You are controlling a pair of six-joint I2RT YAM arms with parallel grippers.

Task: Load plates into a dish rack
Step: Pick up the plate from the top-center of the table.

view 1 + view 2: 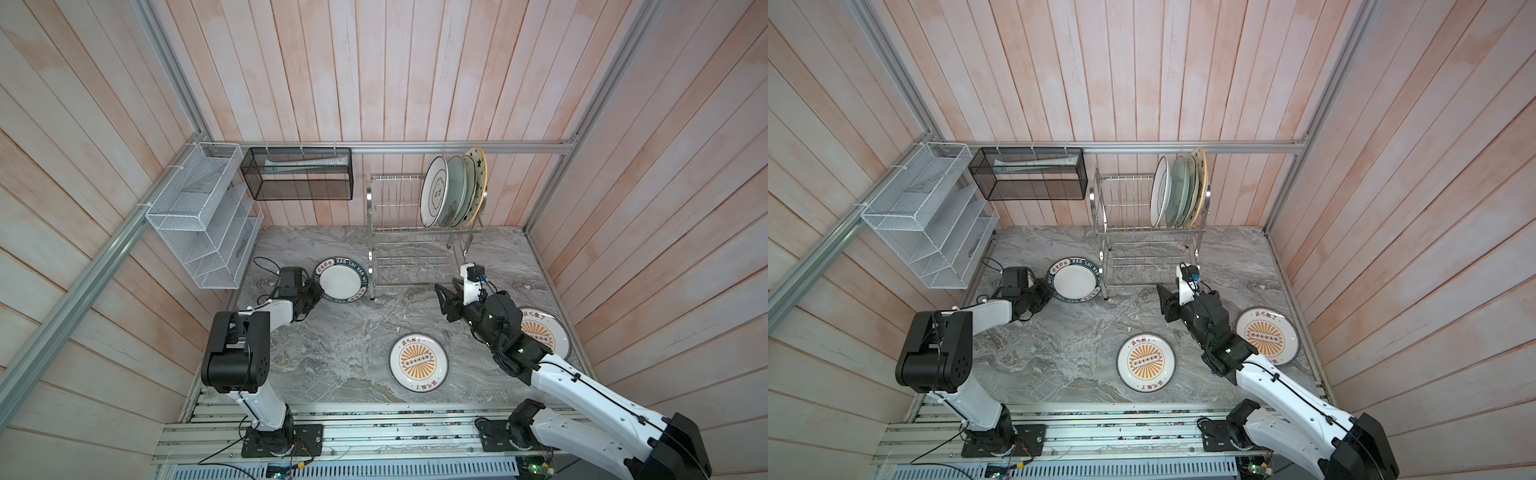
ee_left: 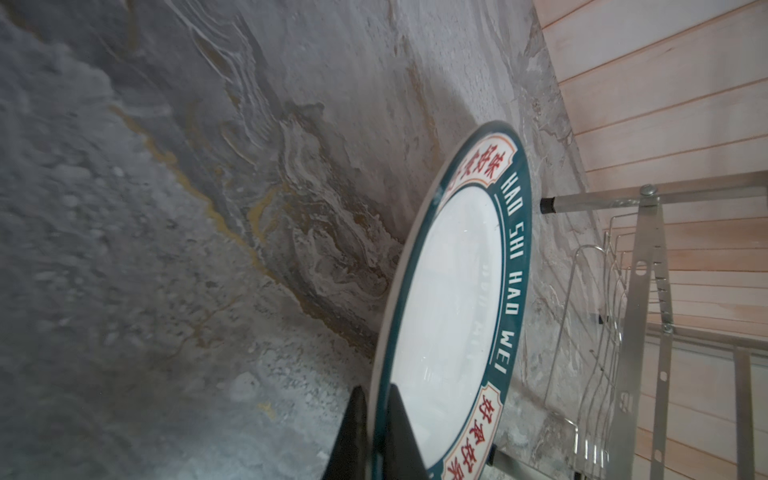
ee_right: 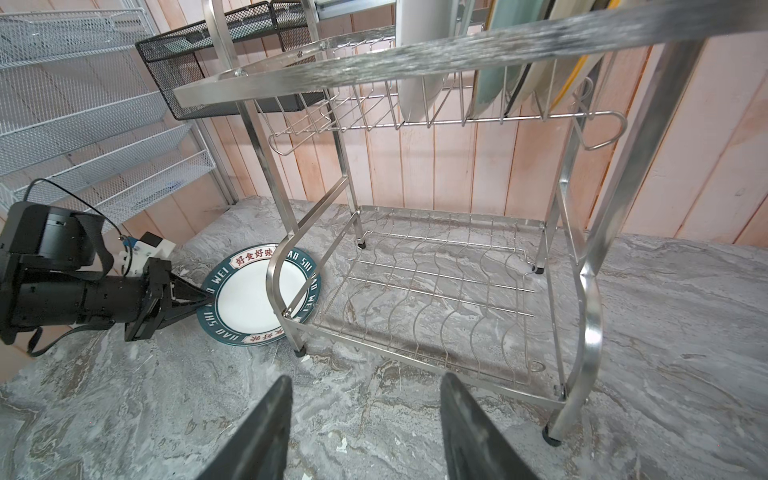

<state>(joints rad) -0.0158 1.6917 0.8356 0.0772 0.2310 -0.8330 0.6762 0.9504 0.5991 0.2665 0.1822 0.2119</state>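
Green-lettered plate point(image 1: 341, 282) beside dish rack point(image 3: 436, 57), rim pinched by left gripper point(image 3: 207, 297); right gripper point(image 3: 368, 378) agape.

Four plates point(image 1: 453, 191) stand upright in the dish rack point(image 1: 397, 199), top tier; three more lie outside it.

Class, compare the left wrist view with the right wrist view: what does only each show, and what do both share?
Left wrist only: close up, the left hand pinching the green-lettered plate by its rim. Right wrist only: the open right hand, plates standing upright in the dish rack, white mesh organizer, black mesh basket. Both: that plate, the rack, the marble table.
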